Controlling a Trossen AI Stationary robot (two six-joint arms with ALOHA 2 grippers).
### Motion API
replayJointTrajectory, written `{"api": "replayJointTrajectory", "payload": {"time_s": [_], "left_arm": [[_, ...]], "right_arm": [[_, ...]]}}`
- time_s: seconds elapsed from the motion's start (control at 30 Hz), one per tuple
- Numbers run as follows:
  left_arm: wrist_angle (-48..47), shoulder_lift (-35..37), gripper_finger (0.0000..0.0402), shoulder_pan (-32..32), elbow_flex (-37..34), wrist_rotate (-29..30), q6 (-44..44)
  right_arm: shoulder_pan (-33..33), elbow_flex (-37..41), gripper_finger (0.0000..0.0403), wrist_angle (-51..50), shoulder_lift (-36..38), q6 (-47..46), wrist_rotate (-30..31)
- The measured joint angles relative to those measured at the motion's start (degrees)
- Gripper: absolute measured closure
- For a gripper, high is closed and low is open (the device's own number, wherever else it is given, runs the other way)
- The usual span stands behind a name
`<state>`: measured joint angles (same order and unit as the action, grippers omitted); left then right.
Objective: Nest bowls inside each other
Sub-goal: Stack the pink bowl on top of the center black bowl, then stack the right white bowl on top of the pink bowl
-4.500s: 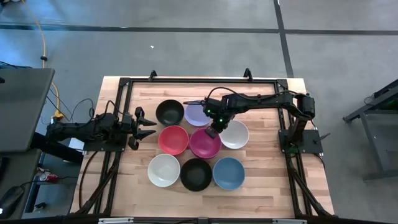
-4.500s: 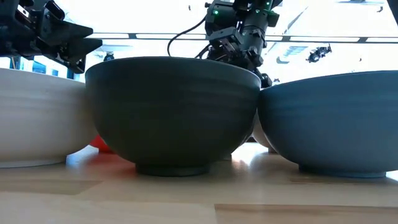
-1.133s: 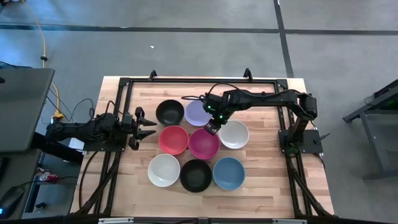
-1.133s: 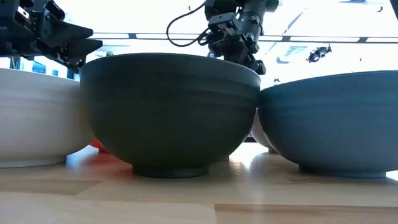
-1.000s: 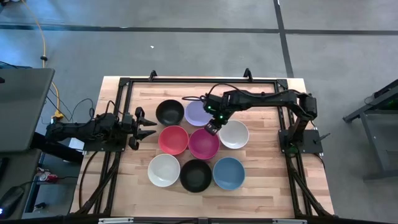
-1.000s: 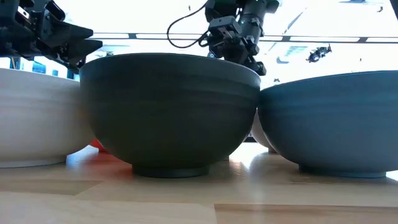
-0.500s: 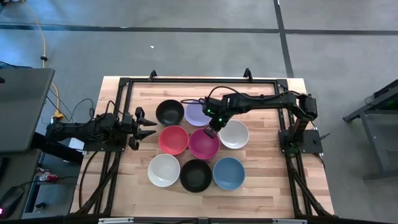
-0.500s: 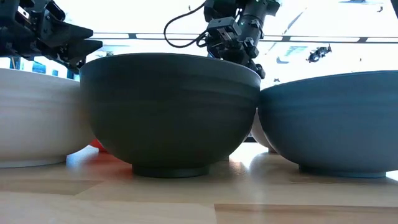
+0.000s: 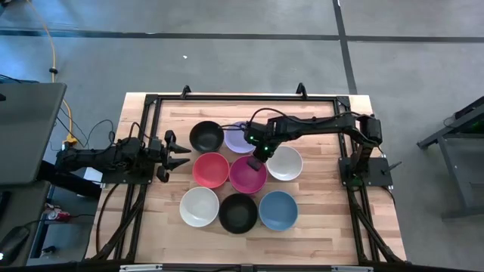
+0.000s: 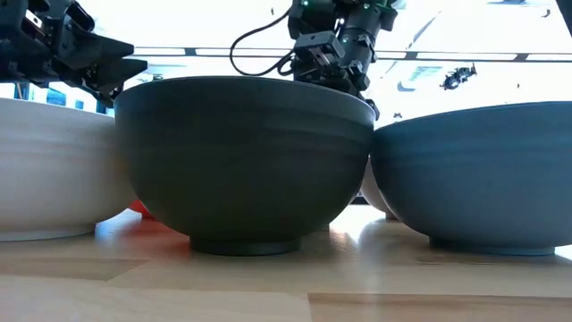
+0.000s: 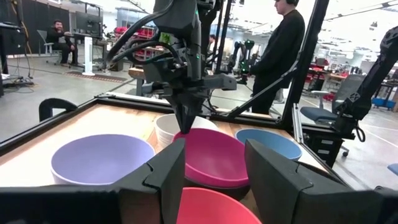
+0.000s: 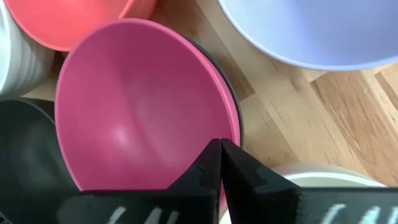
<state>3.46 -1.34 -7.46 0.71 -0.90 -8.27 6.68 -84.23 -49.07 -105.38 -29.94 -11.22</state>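
My right gripper (image 9: pixel 261 159) sits at the far rim of the magenta bowl (image 9: pixel 248 174), fingers closed together over the edge. The magenta bowl is already nested in a black bowl (image 12: pixel 231 99), whose dark rim peeks out around it, but I am not carrying this stack. The lavender bowl (image 9: pixel 239 138) lies just behind my fingers, the white bowl (image 9: pixel 285 163) beside them, the red bowl (image 9: pixel 211 169) across. My left gripper (image 9: pixel 178 155) waits part open, well off (nothing in it).
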Motion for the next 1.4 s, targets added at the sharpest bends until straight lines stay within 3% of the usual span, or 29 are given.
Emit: {"api": "replayJointTrajectory", "payload": {"time_s": [0.6,0.8,1.13,1.4], "left_arm": [[-0.26,0.0,0.0249,0.0,0.0,0.02,-0.09],[-0.93,-0.02,0.0249,0.0,0.0,0.02,-0.09],[-1.41,-0.04,0.0249,0.0,0.0,-1.1,-0.75],[-2.37,-0.71,0.0249,0.0,0.0,-1.05,-2.06]], "right_arm": [[0.17,0.0,0.04,-0.92,0.0,0.63,0.49],[0.17,0.0,0.0384,-2.58,2.34,2.01,-2.65],[1.68,0.16,0.0321,-19.62,7.17,2.85,9.67],[3.18,6.73,0.0318,-22.12,7.06,1.93,10.94]]}}
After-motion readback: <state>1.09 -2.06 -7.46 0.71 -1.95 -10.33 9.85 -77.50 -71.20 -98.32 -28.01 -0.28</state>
